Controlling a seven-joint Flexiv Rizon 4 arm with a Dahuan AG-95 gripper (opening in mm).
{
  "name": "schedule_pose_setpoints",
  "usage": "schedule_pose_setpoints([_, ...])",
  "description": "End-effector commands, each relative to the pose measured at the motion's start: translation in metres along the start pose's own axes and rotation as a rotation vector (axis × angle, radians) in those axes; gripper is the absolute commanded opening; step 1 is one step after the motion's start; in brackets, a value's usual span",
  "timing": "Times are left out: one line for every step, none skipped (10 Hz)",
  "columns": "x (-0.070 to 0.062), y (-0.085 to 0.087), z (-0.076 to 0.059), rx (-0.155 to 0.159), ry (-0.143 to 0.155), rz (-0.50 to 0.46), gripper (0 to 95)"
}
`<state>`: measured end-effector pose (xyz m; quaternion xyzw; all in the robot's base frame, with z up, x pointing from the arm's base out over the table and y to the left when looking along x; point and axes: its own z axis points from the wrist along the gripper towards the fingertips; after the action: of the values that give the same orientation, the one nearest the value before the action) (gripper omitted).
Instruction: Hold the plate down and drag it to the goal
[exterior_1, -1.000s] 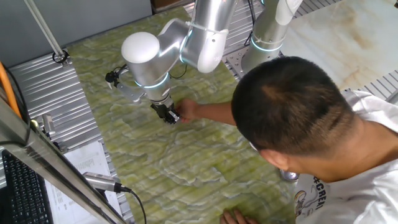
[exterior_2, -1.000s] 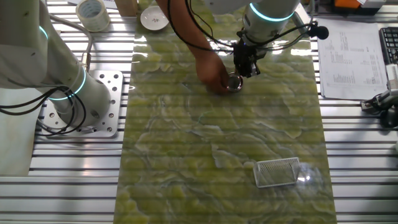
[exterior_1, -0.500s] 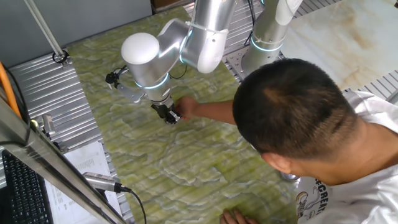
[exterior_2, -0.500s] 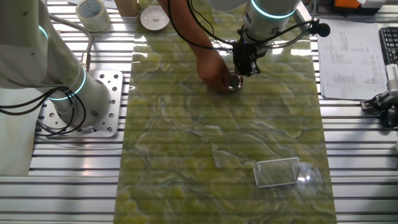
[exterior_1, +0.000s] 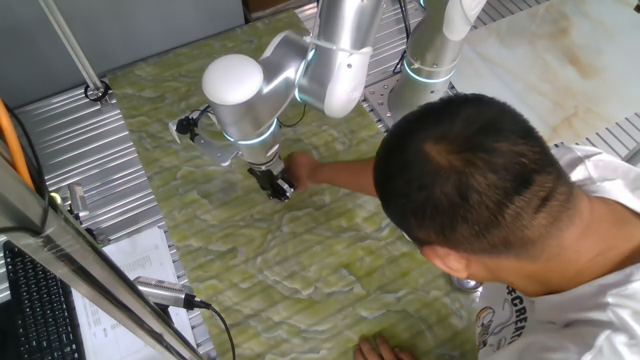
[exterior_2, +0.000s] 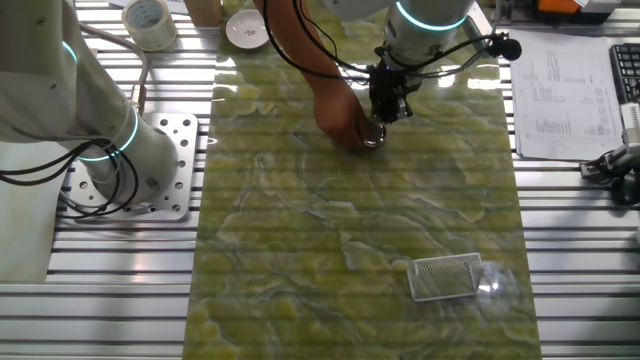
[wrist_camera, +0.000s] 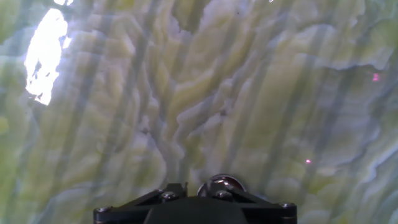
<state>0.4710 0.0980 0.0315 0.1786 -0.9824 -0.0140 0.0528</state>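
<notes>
Pressing down centrally suits the plate (exterior_2: 373, 133): light, rigid, slippery metal; the pincer (exterior_2: 380, 112) is closed.

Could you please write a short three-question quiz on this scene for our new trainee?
1. True or false: a person's hand is at the plate, beside the gripper.
2. In the other fixed view, the goal lies: A) next to the plate, B) far across the green mat, C) off the mat.
3. Which object sits near the tape roll at the table's edge?

Key: 1 true; 2 B; 3 the white dish.
</notes>
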Motion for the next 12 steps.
schedule_pose_setpoints([0.0014,-0.0004,-0.0001,-0.001,0.000,0.002,38.0])
schedule_pose_setpoints([0.0015,-0.0004,-0.0007,-0.001,0.000,0.007,19.0])
schedule_pose_setpoints([0.0019,-0.0012,-0.0016,-0.002,0.000,0.009,19.0])
schedule_pose_setpoints([0.0020,-0.0013,-0.0022,-0.002,0.001,0.014,0.0])
schedule_pose_setpoints([0.0021,-0.0012,-0.0033,-0.004,0.000,0.015,0.0])
schedule_pose_setpoints([0.0022,-0.0010,-0.0045,-0.005,0.000,0.014,0.0])
schedule_pose_setpoints([0.0023,-0.0008,-0.0052,-0.007,0.001,0.018,0.0])
schedule_pose_setpoints([0.0022,-0.0007,-0.0052,-0.008,0.002,0.021,0.0])
schedule_pose_setpoints([0.0022,-0.0007,-0.0052,-0.007,0.003,0.022,0.0])
schedule_pose_setpoints([0.0022,-0.0007,-0.0052,-0.007,0.003,0.021,0.0])
schedule_pose_setpoints([0.0023,-0.0007,-0.0047,-0.007,0.005,0.023,0.0])
schedule_pose_setpoints([0.0027,-0.0007,-0.0035,-0.004,0.007,0.025,0.0])
